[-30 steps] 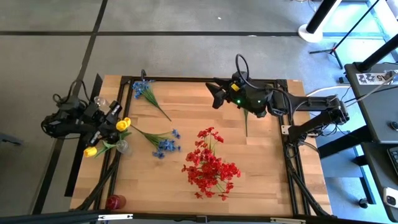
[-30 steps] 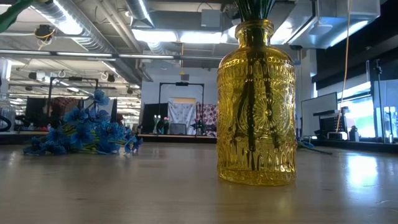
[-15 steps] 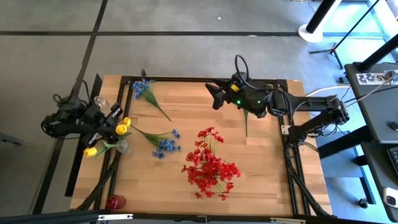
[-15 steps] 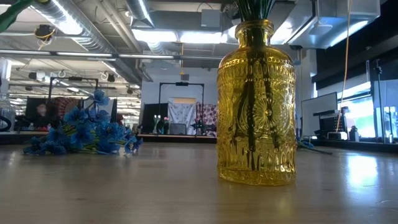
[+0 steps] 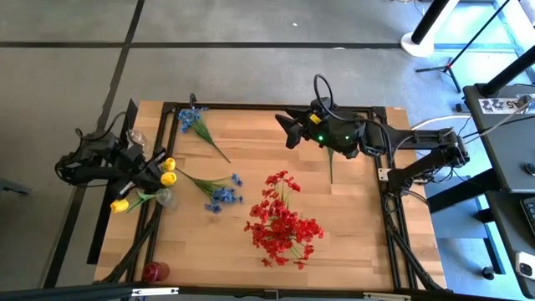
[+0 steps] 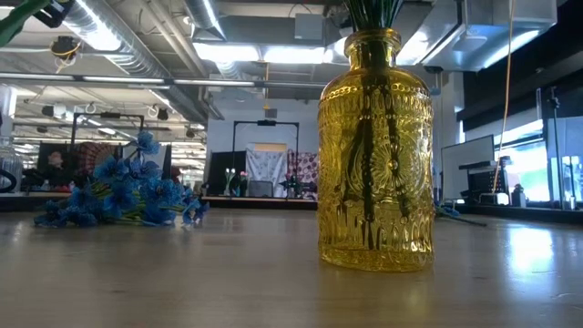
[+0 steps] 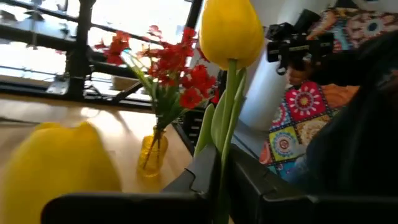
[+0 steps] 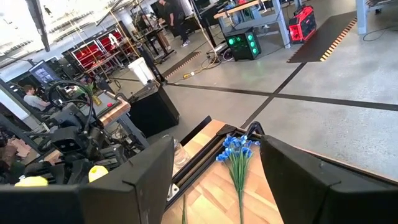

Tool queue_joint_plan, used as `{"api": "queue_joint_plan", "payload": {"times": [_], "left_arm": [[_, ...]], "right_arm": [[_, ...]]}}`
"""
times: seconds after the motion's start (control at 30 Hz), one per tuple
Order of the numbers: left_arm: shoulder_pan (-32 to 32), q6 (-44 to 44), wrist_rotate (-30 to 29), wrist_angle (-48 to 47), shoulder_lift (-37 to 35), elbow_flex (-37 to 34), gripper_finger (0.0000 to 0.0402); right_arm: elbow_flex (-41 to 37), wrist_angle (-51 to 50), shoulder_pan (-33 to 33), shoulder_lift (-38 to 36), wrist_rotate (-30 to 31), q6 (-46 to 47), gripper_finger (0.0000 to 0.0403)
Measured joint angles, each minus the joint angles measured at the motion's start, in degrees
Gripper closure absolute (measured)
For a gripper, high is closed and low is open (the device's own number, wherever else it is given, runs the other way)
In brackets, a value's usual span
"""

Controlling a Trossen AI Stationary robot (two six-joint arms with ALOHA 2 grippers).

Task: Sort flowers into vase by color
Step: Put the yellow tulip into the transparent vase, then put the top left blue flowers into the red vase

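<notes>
Left gripper: at the table's left edge, the left gripper (image 5: 147, 164) has edged a little inward over the past second, its fingers narrow around the green stem of a yellow flower (image 7: 230, 28), which we see running up between them in the left wrist view
Yellow flowers: two blooms now sit one beside the other just past the fingers, where a moment ago we saw them closer together; a third yellow bloom (image 5: 122, 205) lies at the table's edge, unmoved
What it means: we judge the yellow stem is being carried or set toward a vase, a step not yet finished
Blue flowers: one blue sprig (image 5: 194, 119) at the far edge and another (image 5: 222, 195) mid-table, both lying flat and unsorted
Red flowers: the red bunch (image 5: 282, 221) stands in the yellow vase (image 6: 374, 150), unchanged
Right gripper: the right gripper (image 5: 287, 130) waits over the far edge, fingers part open and holding nothing
</notes>
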Motion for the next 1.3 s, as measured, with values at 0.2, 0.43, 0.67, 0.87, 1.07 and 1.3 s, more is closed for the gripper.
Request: {"api": "queue_joint_plan", "payload": {"times": [0.2, 0.43, 0.67, 0.87, 1.07, 1.3], "left_arm": [[0.0, 0.01, -8.2, -6.52, 0.0, 4.94, 0.0355], [0.0, -3.32, -8.87, -14.37, 0.0, 8.11, 0.0317], [0.0, -8.19, -3.63, -18.73, 0.0, 8.51, 0.0297], [0.0, -11.27, -1.86, -23.13, 0.04, 14.74, 0.0296], [0.02, -11.32, -12.37, -22.86, 0.34, 24.72, 0.0304], [0.02, -14.9, -36.15, -20.57, 0.8, 27.98, 0.0306]], "right_arm": [[0.01, -0.04, 0.0, 0.0, -0.3, 0.2, 0.0166], [0.01, -0.09, 0.02, 0.0, -2.45, 1.34, 0.0166], [0.01, -0.11, 0.02, 0.0, -3.48, 1.51, 0.0166], [0.0, -1.08, 0.0, 0.0, -3.48, 1.12, 0.0166], [0.01, -0.79, 0.0, 0.34, -3.48, -1.55, 0.0166], [0.01, -0.06, 0.0, 2.42, -3.48, -1.53, 0.0166]]}}
